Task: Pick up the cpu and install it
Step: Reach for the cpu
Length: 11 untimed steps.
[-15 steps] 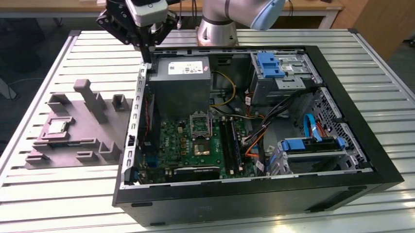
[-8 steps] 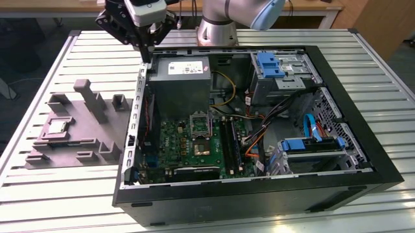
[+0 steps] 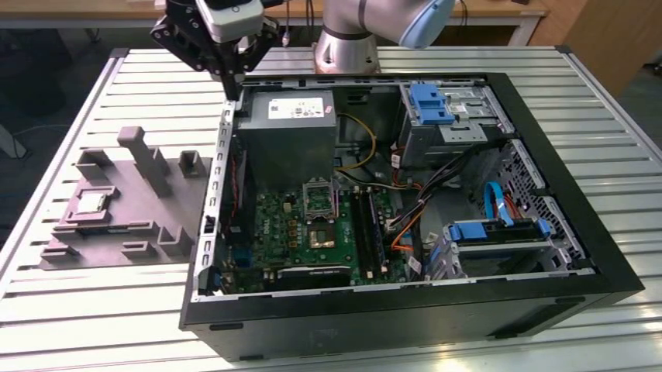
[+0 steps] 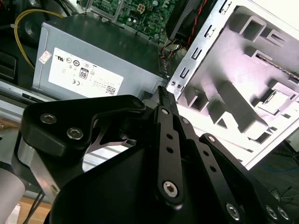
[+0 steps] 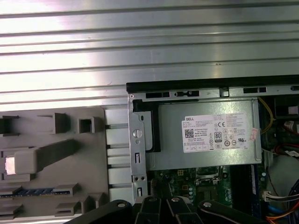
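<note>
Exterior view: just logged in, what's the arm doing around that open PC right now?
The gripper hangs over the corner of the open computer case, above the power supply, with its jaws shut on nothing. The cpu lies untouched on the grey fixture tray at the exterior view's left, outside the case. The motherboard socket appears unfilled, so the pick-up has not begun.

Print on the power supply
White label (image 5: 216, 133) of fine print, marks and a code square on the grey power supply (image 5: 205, 156); small sticker (image 5: 253, 134) at its edge.
</note>
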Each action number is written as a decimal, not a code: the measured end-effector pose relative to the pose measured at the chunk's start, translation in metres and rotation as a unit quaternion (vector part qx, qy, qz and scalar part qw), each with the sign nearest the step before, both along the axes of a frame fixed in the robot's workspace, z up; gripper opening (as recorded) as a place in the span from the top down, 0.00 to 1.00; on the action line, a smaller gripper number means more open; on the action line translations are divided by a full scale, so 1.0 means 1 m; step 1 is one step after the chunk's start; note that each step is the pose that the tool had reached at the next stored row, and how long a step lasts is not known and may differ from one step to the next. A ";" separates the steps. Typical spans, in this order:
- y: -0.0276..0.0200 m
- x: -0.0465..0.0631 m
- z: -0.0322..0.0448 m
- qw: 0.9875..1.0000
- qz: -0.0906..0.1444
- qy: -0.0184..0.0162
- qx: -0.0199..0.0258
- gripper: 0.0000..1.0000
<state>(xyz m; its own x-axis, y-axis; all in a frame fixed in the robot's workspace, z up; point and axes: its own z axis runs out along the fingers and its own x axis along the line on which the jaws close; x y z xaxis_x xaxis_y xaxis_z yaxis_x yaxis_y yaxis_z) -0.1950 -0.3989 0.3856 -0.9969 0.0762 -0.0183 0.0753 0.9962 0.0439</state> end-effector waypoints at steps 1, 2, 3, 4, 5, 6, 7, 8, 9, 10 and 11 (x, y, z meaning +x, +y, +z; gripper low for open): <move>0.0000 0.000 0.0000 1.000 0.000 0.000 0.000 0.89; 0.0000 0.000 0.0000 1.000 0.000 0.000 0.000 0.89; 0.0000 -0.001 0.0000 1.000 0.000 0.000 0.000 0.89; 0.0000 -0.001 0.0000 1.000 0.000 0.000 0.000 0.89; 0.0000 -0.001 0.0000 1.000 0.000 0.000 0.000 0.89; 0.0000 -0.001 0.0000 1.000 0.000 0.000 0.000 0.89; 0.0000 -0.001 0.0000 1.000 0.000 0.000 0.000 0.89; 0.0000 -0.002 0.0000 1.000 0.000 0.000 0.000 0.89; 0.0000 -0.002 0.0000 1.000 0.000 0.000 0.000 0.89; 0.0000 -0.002 0.0000 1.000 0.000 0.000 0.000 0.89; 0.0000 -0.002 0.0000 1.000 0.000 0.000 0.000 0.89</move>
<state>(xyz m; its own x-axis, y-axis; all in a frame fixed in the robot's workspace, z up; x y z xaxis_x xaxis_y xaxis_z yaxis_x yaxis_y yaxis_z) -0.1970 -0.3989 0.3856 -0.9969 0.0762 -0.0182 0.0753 0.9962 0.0439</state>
